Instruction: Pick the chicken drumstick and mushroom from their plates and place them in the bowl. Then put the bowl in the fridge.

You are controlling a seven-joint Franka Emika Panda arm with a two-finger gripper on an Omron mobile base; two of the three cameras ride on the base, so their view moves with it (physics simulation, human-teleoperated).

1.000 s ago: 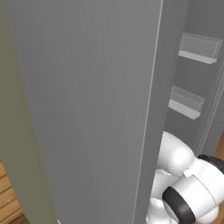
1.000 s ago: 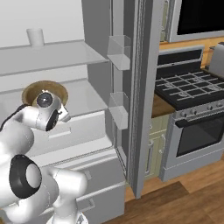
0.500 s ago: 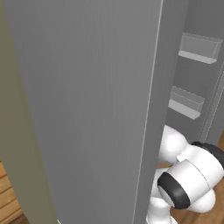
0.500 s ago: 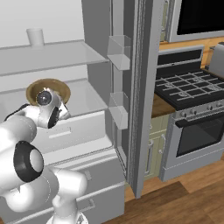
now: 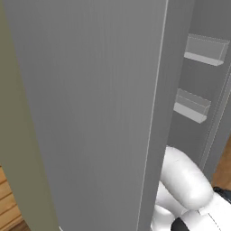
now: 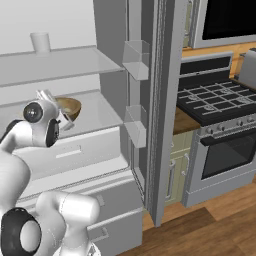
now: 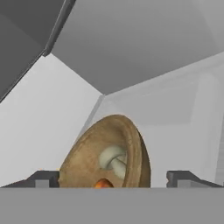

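Note:
The tan-brown bowl [image 6: 71,107] rests on the middle shelf inside the open fridge [image 6: 75,65]. In the hand view the bowl [image 7: 87,153] holds the pale mushroom [image 7: 112,158] and an orange bit of the chicken drumstick [image 7: 103,183]. My gripper [image 7: 113,179] is open, and its dark fingertips [image 7: 43,178] stand wide apart on either side of the bowl's near edge. Seen from the right base, the gripper [image 6: 61,119] sits just left of the bowl. The plates are out of view.
The fridge door [image 5: 90,113] stands open with grey shelf bins [image 5: 204,49] on its inner side. A white cup [image 6: 40,42] stands on the upper shelf. Drawers [image 6: 75,150] lie below the bowl's shelf. A stove [image 6: 220,100] and a microwave [image 6: 225,20] are to the right.
The jaws went from shut to wide open and let go of the bowl, which now sits level on the shelf. The hand has drawn back a little to the left.

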